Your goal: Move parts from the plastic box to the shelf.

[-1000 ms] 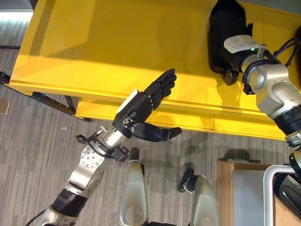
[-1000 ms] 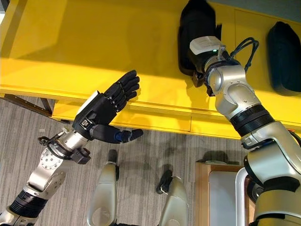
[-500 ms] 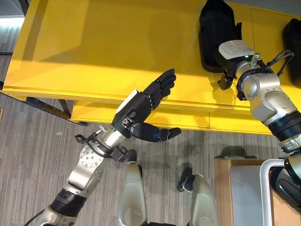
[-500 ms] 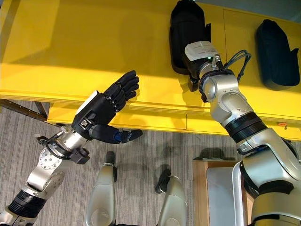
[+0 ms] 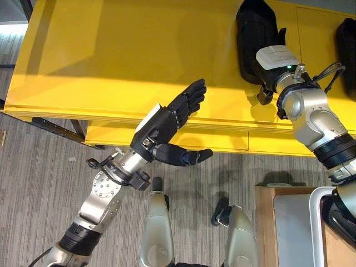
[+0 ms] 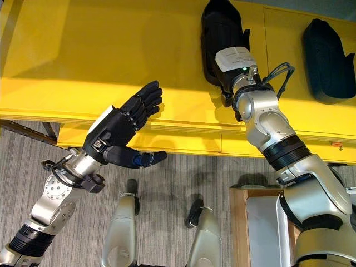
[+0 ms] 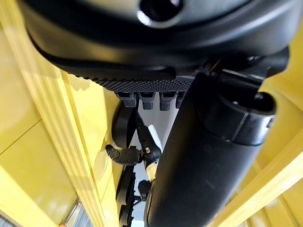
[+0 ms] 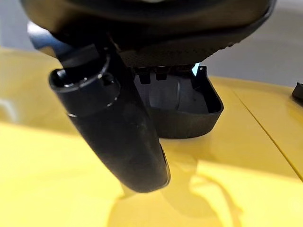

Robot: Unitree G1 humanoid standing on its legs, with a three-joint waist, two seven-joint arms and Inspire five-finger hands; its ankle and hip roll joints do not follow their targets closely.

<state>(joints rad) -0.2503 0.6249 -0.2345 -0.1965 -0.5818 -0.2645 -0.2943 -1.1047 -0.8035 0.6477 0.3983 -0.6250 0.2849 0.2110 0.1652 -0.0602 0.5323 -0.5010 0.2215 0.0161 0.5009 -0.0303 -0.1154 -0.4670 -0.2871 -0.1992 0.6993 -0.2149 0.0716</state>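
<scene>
**Right hand at a black part on the yellow shelf, left hand hovering open**

The right hand is reaching over the yellow shelf and is hovering open above the near end of a black part that is resting flat on the shelf surface. Its fingers are reaching out above the part and are not gripping it; in the right wrist view the thumb is stretching straight out over the yellow surface, apart from the part's open, tray-like end, and is not curling round anything.

The left hand is hovering at the near edge of the shelf, well to the left of the right hand. Its fingers are lying straight and close together, pointing far and to the right over the shelf lip, while the thumb is sticking out to the right below the edge. It is holding nothing.

A second black part, of similar shape, is lying on the shelf to the right of the first one, well apart from it and from both hands.

Below the shelf front, grey carpet floor is showing. At the near right a wooden-edged stand with a pale grey top and a white frame is standing on the floor.
</scene>
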